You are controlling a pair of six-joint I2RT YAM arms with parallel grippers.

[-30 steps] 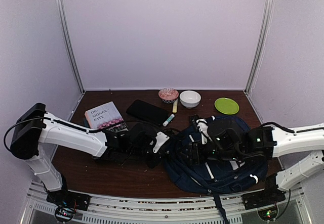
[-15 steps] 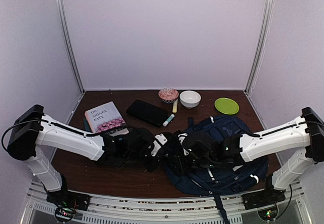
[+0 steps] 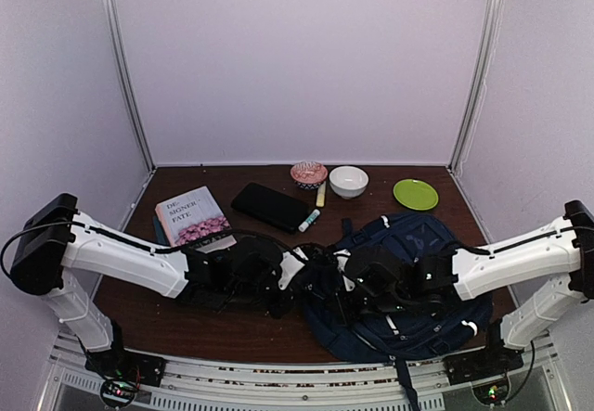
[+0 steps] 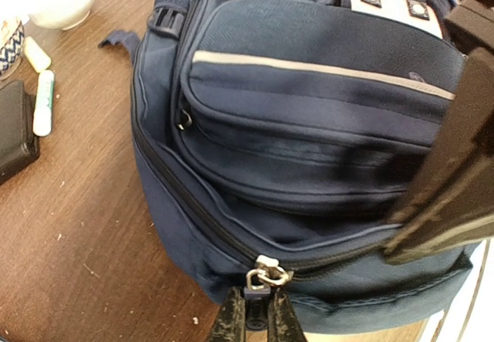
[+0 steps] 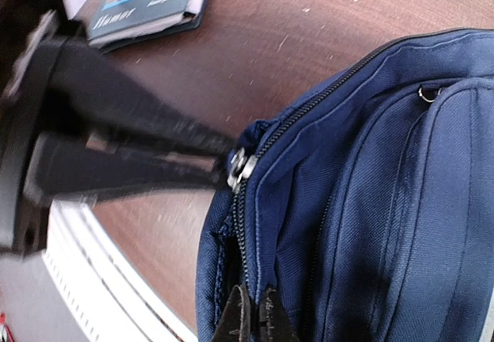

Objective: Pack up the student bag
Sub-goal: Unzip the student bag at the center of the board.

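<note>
Student bag (image 3: 418, 239) lies on the tabletop (image 3: 232, 326), front pocket up, to the right of both claws, which meet at one end of its main zip. The left claw (image 4: 258, 315) is almost closed, pinching the silver zipper pull (image 4: 264, 271). The right claw (image 5: 251, 319) is closed tight at the zip seam near that pull, though I cannot tell whether it has caught cloth. Beyond the claws lie a book (image 3: 190, 214), a white bowl (image 3: 348, 181) and a green plate (image 3: 415, 194).

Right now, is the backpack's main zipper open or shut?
Shut, as far as shown: the zipper runs closed on both sides of its slider, with no gap visible. The left gripper holds that slider.
</note>
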